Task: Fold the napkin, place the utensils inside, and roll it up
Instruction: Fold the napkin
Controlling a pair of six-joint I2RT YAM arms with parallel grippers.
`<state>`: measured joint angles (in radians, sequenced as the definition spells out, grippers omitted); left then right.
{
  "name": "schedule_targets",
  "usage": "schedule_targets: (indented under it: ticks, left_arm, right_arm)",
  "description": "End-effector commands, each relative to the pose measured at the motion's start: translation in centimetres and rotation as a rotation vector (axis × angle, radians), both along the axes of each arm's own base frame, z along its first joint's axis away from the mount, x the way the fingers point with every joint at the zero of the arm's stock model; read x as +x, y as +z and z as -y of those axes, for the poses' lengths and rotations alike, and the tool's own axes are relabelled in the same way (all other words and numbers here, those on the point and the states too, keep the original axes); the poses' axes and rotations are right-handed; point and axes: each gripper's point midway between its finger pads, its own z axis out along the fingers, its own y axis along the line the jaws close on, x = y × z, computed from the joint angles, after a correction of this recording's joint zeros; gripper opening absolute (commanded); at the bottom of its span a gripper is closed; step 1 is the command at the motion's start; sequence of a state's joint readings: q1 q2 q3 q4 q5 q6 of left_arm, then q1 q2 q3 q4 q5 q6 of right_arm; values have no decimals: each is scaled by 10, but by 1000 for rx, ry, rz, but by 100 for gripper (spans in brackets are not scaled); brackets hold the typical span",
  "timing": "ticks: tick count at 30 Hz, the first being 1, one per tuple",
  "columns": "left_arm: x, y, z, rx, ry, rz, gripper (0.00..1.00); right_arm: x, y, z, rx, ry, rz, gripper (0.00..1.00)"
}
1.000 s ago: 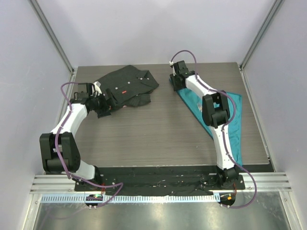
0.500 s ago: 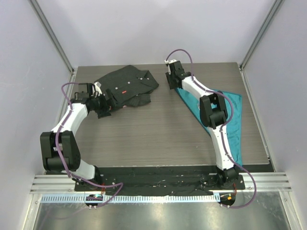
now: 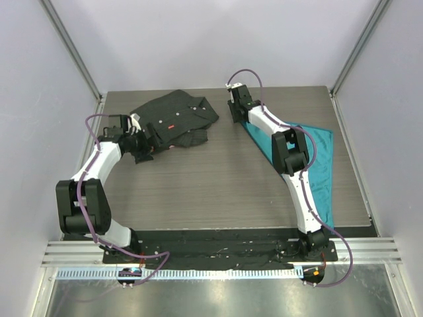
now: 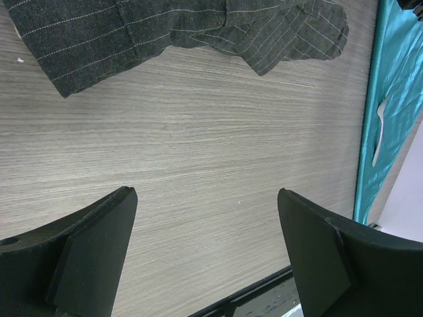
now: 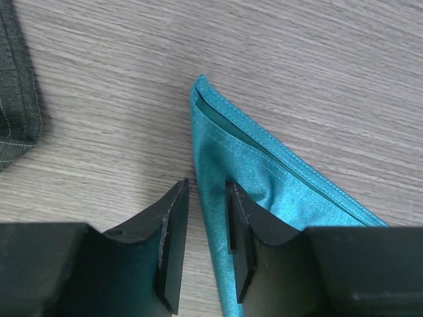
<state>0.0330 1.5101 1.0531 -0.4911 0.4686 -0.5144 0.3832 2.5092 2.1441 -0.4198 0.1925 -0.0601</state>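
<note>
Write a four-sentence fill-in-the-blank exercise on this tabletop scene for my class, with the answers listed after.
The shiny teal cloth napkin lies folded into a ____.
The right gripper straddles the napkin's edge beside a pointed ____.
The open left gripper hangs near a dark pinstriped ____.
A thin white fork lies on the ____.
Answers: triangle; corner; shirt; napkin.

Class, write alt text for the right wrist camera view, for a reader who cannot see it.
The right claw, its black fingers narrowly parted, straddles one edge of a folded teal napkin near its pointed corner, on a wood-grain table. A dark pinstriped garment shows at the left of the picture.
</note>
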Motion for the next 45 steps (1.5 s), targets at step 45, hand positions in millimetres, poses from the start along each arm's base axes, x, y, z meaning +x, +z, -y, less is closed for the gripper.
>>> schedule_targets:
  ticks: [45]
  left_arm:
    - [7, 16, 4, -6, -34, 52, 93]
  right_arm:
    - [44, 46, -68, -17, 162, 248, 1]
